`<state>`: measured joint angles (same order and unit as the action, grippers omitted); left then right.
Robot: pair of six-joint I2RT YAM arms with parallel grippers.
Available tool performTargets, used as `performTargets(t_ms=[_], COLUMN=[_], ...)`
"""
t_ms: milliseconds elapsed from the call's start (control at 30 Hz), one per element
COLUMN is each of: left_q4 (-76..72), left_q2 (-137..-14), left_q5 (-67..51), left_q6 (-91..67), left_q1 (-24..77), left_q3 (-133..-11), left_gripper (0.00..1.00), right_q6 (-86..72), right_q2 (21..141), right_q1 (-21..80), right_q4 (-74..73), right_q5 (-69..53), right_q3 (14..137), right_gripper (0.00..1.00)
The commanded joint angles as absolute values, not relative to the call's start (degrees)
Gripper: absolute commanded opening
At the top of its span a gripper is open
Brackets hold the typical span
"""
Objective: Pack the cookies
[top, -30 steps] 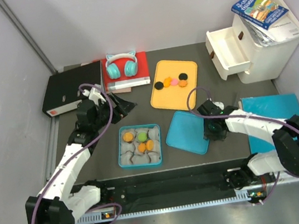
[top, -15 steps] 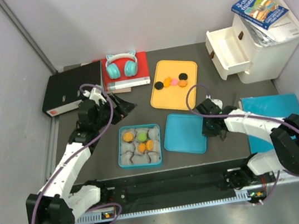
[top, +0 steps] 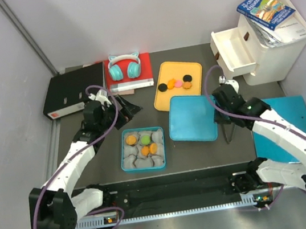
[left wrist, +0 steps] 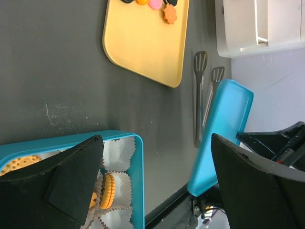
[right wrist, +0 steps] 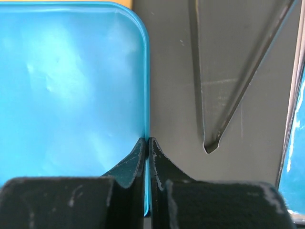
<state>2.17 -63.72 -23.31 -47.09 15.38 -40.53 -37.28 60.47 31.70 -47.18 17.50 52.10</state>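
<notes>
Several cookies (top: pixel 175 83), orange, black and one pink, lie across the middle of the yellow tray (top: pixel 168 102); they also show in the left wrist view (left wrist: pixel 162 7). More cookies, orange and one green, sit in paper cups in the teal box (top: pixel 142 149), whose corner shows in the left wrist view (left wrist: pixel 136 157) with an orange cookie (left wrist: pixel 108 191). My right gripper (top: pixel 218 117) is shut on the right edge of the teal lid (top: pixel 191 118), held tilted above the table; the right wrist view shows the lid (right wrist: pixel 71 86) pinched in the gripper (right wrist: pixel 148 143). My left gripper (top: pixel 126 108) is open and empty.
Metal tongs (top: pixel 228 129) lie on the table right of the lid. A black binder (top: pixel 74 90) and headphones (top: pixel 123 67) on a red book are at the back left. A white drawer unit (top: pixel 257 41) with an open drawer stands back right. A blue folder (top: pixel 284 123) lies at right.
My right gripper has lifted the teal lid off the table and carried it back and right, tilting it and uncovering the tongs. The left arm barely moved.
</notes>
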Motion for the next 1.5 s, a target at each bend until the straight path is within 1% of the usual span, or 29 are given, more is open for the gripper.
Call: performTargets(t_ms=[0, 67, 167, 200, 300, 467, 767, 967, 1000, 1067, 1100, 1133, 1233, 1267, 1333, 1367, 1467], left_q4=[-3.6, -6.0, -13.8, -19.7, -29.5, -30.8, -31.4, -31.6, -32.2, -33.2, -33.7, -34.5, -36.4, -36.8, -37.4, -37.8, -39.1], left_q2=[-64.9, -65.6, -66.3, -66.4, -67.2, -70.5, -72.8, -74.0, -74.2, -74.5, -74.6, -74.8, -75.0, -75.1, -75.4, -75.3, -75.5], left_q5=[-26.4, -28.2, -32.1, -33.3, -36.8, -40.1, -40.5, -41.1, -41.1, -41.7, -41.9, -42.1, -42.5, -42.9, -43.2, -43.6, -44.1], left_q6=[-49.7, -51.4, -54.8, -55.9, -59.7, -58.9, -58.3, -58.4, -58.5, -59.0, -59.1, -59.3, -59.9, -60.0, -60.1, -60.2, -60.6], left_q1=[15.5, 15.5, 15.5, 15.5, 15.6, 17.0, 18.5, 18.6, 18.8, 18.9, 19.0, 19.0, 19.2, 19.2, 19.2, 19.3, 19.3], left_q3=[-43.2, -42.6, -40.9, -40.2, -38.1, -39.4, -39.3, -39.6, -39.6, -39.7, -39.6, -39.6, -39.1, -38.9, -38.9, -38.9, -38.8], left_gripper=[0.98, 0.99, 0.98, 0.99, 0.98, 0.98, 0.99, 0.98, 0.96, 0.87, 0.81, 0.7, 0.58, 0.52, 0.45, 0.4, 0.31], right_q6=[-34.3, -33.8, -33.5, -33.5, -33.2, -32.7, -31.9, -31.7, -31.7, -31.6, -31.7, -31.6, -31.8, -31.8, -31.8, -31.7, -31.6], right_q2=[58.5, 58.6, 59.3, 60.0, 61.1, 63.1, 68.0, 70.6, 70.8, 71.5, 71.6, 71.8, 71.9, 71.9, 72.0, 72.1, 72.2], right_q1=[31.6, 31.6, 31.6, 31.7, 32.4, 33.0, 34.9, 36.3, 36.5, 37.0, 36.9, 37.0, 37.3, 37.3, 37.3, 37.4, 37.4], right_q4=[-48.8, -48.1, -47.2, -46.8, -46.4, -45.3, -44.6, -44.2, -44.1, -43.9, -43.8, -43.5, -42.8, -42.8, -42.8, -42.9, -42.7], right_q5=[15.0, 13.6, 10.9, 10.5, 9.8, 7.6, 5.5, 4.3, 4.1, 3.6, 3.3, 3.2, 2.6, 2.2, 2.0, 1.9, 1.8], right_q3=[57.6, 58.1, 59.0, 59.5, 60.6, 63.0, 70.8, 73.6, 73.8, 73.9, 73.8, 73.7, 73.4, 73.0, 73.0, 73.0, 73.0], right_gripper=[0.0, 0.0, 0.0, 0.0, 0.0, 0.0, 0.0, 0.0, 0.0, 0.0, 0.0, 0.0, 0.0, 0.0, 0.0, 0.0, 0.0])
